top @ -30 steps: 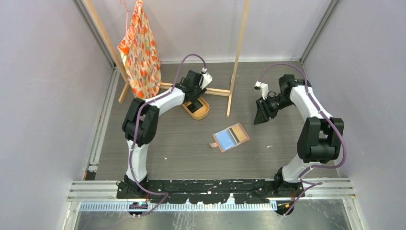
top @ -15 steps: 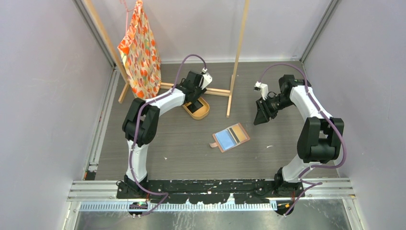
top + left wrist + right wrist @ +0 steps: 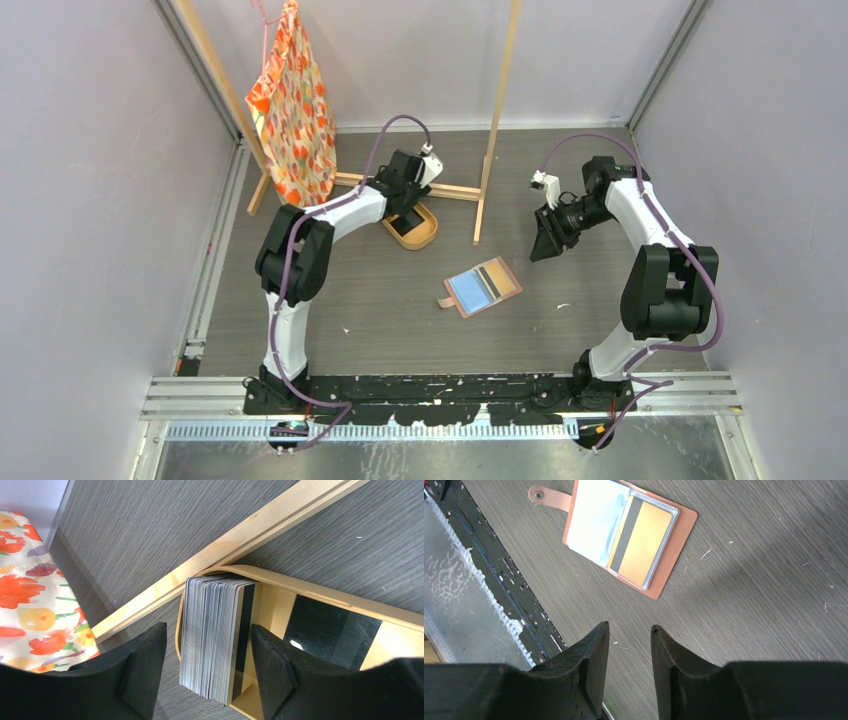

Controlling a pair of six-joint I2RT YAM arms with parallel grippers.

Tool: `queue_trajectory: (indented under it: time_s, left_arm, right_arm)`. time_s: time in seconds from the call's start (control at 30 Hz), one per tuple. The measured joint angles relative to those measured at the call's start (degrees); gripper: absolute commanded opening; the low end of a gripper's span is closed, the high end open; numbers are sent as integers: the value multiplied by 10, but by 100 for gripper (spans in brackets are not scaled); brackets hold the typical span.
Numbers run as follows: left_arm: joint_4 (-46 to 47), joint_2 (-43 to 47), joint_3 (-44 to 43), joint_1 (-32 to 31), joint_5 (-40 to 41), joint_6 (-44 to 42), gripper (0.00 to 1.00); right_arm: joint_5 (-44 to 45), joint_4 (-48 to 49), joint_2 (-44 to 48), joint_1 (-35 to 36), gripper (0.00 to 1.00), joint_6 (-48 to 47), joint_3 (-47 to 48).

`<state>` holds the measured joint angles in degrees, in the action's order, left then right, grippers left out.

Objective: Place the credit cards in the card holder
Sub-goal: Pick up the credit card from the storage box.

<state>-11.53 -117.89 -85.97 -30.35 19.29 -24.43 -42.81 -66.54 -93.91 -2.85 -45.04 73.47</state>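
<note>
The task looks only begun. The salmon-brown leather card holder (image 3: 482,286) lies open in the middle of the grey wood-grain table (image 3: 749,605). One tan card (image 3: 644,545) with a dark stripe sits under its glossy clear pocket. Whether the pale pocket beside it is filled, I cannot tell. Most of the credit cards (image 3: 215,635), thin grey and silver plastic, stand on edge as a tight stack in the oval tan wooden tray (image 3: 320,587) behind and left of the holder. The left gripper (image 3: 207,650) hangs with jaws wide on both sides of this stack, touching nothing. The right gripper (image 3: 629,630), just right of the holder, shows a narrow gap and holds nothing.
</note>
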Motion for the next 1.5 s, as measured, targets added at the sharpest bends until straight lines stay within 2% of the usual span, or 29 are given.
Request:
queue_trajectory:
  time_s: [0.17, 0.93, 1.0, 1.17, 1.5]
  left_arm:
    - [11, 0, 9, -1, -1, 1, 57]
    - [32, 36, 38, -3, 3, 2, 52]
    - [32, 37, 38, -2, 3, 2, 54]
    - [32, 37, 38, -1, 5, 0, 69]
    - [31, 37, 38, 7, 0, 1, 70]
  right_arm:
    - [0, -2, 0, 0, 41, -1, 0]
    - [-4, -9, -5, 0, 41, -4, 0]
    - [-4, -9, -7, 0, 41, -5, 0]
    - [-4, -10, -7, 0, 41, -6, 0]
    - [-6, -12, -7, 0, 41, -10, 0]
